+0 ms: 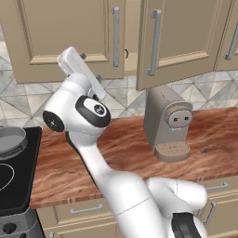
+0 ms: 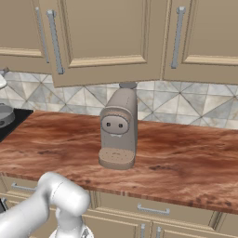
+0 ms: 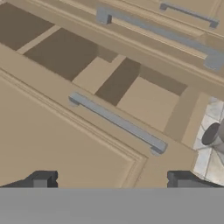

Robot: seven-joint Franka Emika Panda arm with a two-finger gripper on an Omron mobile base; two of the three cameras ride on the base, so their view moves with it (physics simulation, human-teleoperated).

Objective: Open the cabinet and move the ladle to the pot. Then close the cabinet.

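The tan cabinet has its right door (image 1: 186,37) swung ajar and its left door (image 1: 69,32) shut, each with a long silver handle. My hand (image 1: 74,62) is raised in front of the left door. In the hand view my gripper (image 3: 113,181) is open with nothing between its fingers, facing the left door's handle (image 3: 118,122) and the bare-looking shelves (image 3: 100,70) behind the gap. A thin dark curve (image 1: 126,53) peeks out in the gap; I cannot tell whether it is the ladle. The grey pot (image 1: 11,139) sits on the black stove at the far left.
A tall grey coffee machine (image 1: 167,123) stands on the reddish-brown counter (image 1: 116,148) under the ajar door. The ajar door (image 2: 107,37) juts out over the counter. Another wall cabinet (image 2: 204,32) hangs to the right. Drawers with short handles (image 2: 153,210) run below.
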